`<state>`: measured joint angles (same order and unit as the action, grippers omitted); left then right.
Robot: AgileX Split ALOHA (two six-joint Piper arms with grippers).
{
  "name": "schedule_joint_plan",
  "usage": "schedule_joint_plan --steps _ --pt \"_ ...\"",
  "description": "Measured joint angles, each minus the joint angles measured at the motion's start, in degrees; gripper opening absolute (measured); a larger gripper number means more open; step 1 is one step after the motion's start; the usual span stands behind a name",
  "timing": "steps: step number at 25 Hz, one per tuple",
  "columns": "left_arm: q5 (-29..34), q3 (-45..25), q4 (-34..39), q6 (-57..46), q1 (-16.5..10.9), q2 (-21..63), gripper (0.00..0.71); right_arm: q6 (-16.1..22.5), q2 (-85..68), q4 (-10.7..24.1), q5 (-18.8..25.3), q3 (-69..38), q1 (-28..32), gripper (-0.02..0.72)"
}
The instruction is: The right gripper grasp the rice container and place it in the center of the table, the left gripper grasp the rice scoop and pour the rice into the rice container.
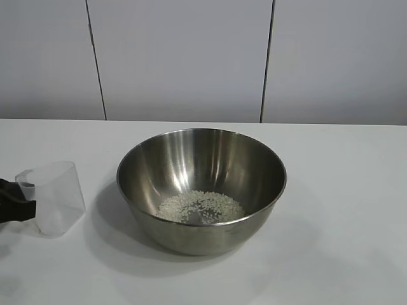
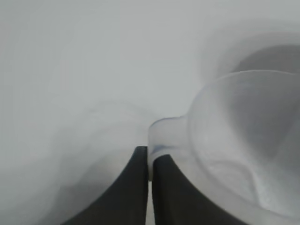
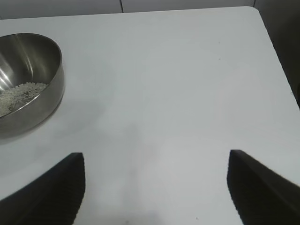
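Note:
The rice container (image 1: 201, 187), a large shiny steel bowl, stands at the middle of the white table (image 1: 343, 190). A flat heap of white rice (image 1: 200, 206) lies in its bottom. The rice scoop (image 1: 54, 196), a small clear plastic cup, is at the left, empty and upright near the tabletop. My left gripper (image 1: 25, 206) is shut on the scoop's little handle (image 2: 161, 136); the cup body (image 2: 243, 140) takes up the right side of that wrist view. My right gripper (image 3: 154, 159) is open and empty above bare table, off to the bowl's (image 3: 26, 82) side.
A grey panelled wall (image 1: 184, 57) stands behind the table. The table's far corner and edge (image 3: 262, 28) show in the right wrist view, with a dark drop beyond.

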<state>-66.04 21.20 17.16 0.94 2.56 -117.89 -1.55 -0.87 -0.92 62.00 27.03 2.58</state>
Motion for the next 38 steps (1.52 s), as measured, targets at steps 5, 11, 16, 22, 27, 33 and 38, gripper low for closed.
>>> schedule_joint_plan --steps 5,11,16,22,27,33,38 --pt "-0.2 0.0 0.0 1.6 0.0 0.0 0.12 0.0 0.0 0.0 0.0 0.0 0.0 0.568" --pt "-0.2 -0.5 0.0 1.3 0.0 0.0 0.377 0.0 0.0 -0.1 -0.1 0.0 0.0 0.568" --pt "-0.2 -3.7 -0.2 1.3 0.0 0.0 0.398 0.0 0.0 -0.1 -0.1 0.0 0.0 0.568" --pt "0.0 -7.7 -2.9 1.8 0.0 3.2 0.399 0.0 0.0 -0.1 -0.1 0.0 0.0 0.568" --pt "-0.1 -10.9 -8.8 3.2 0.0 6.8 0.399 0.0 0.0 -0.1 -0.1 0.0 0.0 0.568" --pt "-0.1 -11.3 -13.7 3.7 0.0 8.8 0.399 0.0 0.0 -0.1 -0.1 0.0 0.0 0.568" --pt "-0.1 -11.3 -13.8 4.5 0.0 8.8 0.399 0.0 0.0 0.0 0.0 0.0 0.0 0.568"
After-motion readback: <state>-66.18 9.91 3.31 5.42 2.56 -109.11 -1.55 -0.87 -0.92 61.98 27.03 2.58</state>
